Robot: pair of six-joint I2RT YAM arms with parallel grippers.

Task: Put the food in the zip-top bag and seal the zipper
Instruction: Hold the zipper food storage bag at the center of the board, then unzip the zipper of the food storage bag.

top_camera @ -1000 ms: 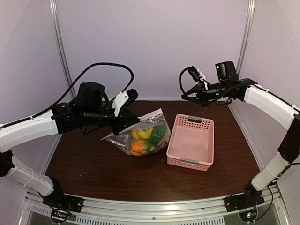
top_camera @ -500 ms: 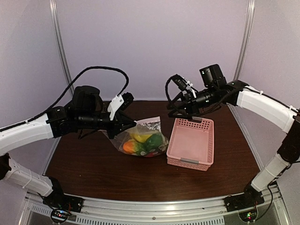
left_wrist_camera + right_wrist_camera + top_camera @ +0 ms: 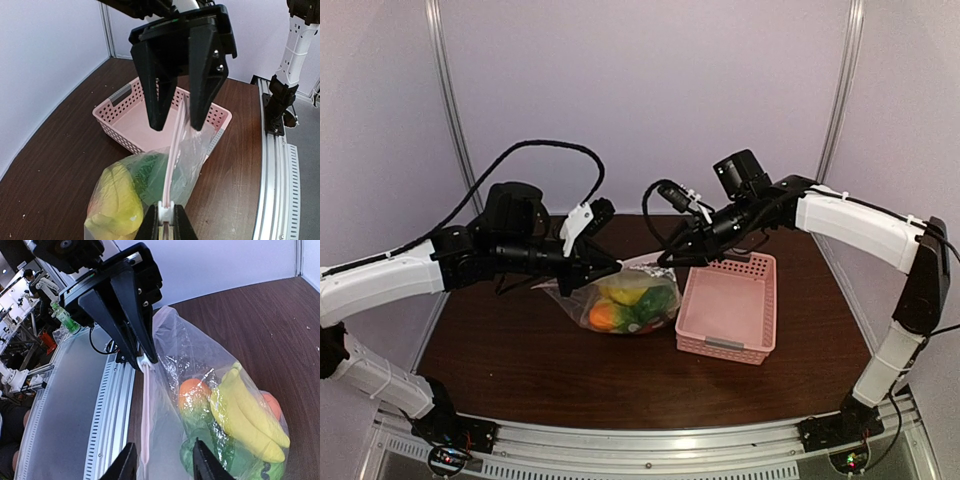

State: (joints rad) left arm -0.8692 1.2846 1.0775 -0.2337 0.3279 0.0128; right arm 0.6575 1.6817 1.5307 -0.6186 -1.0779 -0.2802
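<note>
So the zip-top bag is up off its side, hanging by the mouth edge between my two hands, just left of the pink basket on the brown bench. I honestly can't tell if its bottom sits on the bench or hangs just over it. The food is all bunched at the bottom of the bag: a yellow banana, an orange and a green piece show through the crinkly plastic. The zipper runs as a thin pale strip straight from one hand to the other. My left hand is squeezed tight on the little white slider at its end of the strip. My right hand is at the far end with its fingers parted, straddling the strip, which passes between them closer to one finger. Whether that finger brushes the strip I can't say; it has no grip on anything. The basket has nothing in it.
</note>
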